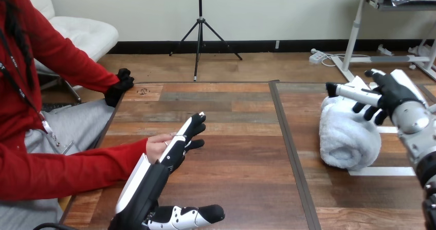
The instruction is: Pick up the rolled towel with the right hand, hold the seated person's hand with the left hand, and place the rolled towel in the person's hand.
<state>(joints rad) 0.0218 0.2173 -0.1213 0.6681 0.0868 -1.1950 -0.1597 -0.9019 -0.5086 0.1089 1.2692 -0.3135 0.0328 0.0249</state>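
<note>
The rolled white towel (pixel 348 140) lies on the right part of the wooden table (pixel 231 153). My right hand (pixel 392 95) hovers over the towel's far end, open, with the thumb stretched left above the roll and the fingers loosely bent, not closed round it. The person's hand (pixel 156 146) rests on the table at the left, at the end of a red sleeve. My left hand (pixel 175 147) is open, its straight fingers lying alongside and partly in front of the person's hand. Its thumb sticks out to the right near the bottom edge, away from the person's hand.
The person's other hand, in a black glove (pixel 120 84), rests at the table's far left edge. White tape strips (pixel 383 171) mark the table to the right of the towel. A dark seam (pixel 288 142) runs front to back between the towel and the person's hand.
</note>
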